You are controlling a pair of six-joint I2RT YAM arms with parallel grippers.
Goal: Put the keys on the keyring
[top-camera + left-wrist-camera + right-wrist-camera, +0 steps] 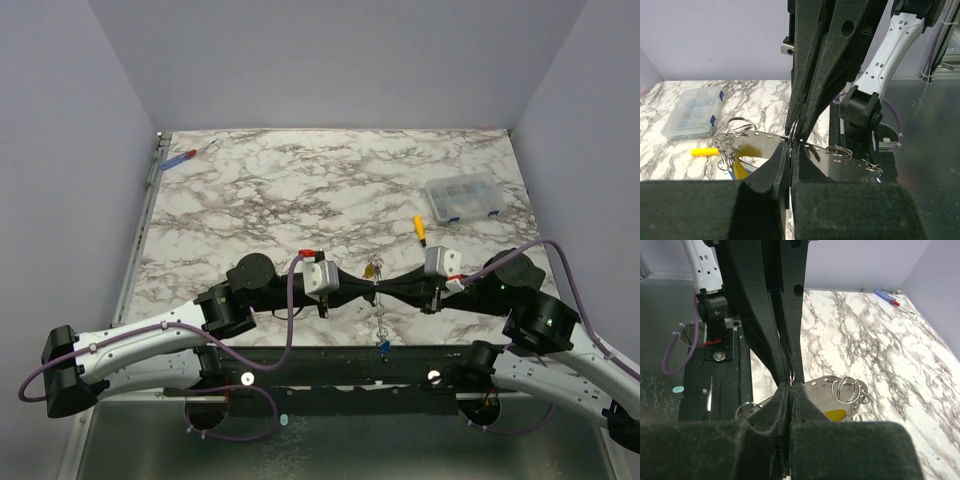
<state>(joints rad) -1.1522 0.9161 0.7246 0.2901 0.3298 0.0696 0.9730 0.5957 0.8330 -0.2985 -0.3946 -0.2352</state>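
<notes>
My left gripper (368, 284) and right gripper (388, 285) meet tip to tip above the table's near edge. Both are shut on a thin wire of the keyring (790, 136), which shows only as a sliver between the pads. Below the jaws hangs a silver perforated plate (757, 145) carrying small split rings (847, 390). A yellow-capped key (372, 268) is at the far end of the hanging string and a blue-capped key (383, 348) at the near end. The yellow cap also shows in the left wrist view (742, 167) and the right wrist view (835, 414).
A clear plastic compartment box (463, 198) stands at the right, with a yellow-handled screwdriver (420, 229) just in front of it. A red-and-blue-handled screwdriver (180, 158) lies at the far left corner. A black rail (330, 365) runs along the near edge.
</notes>
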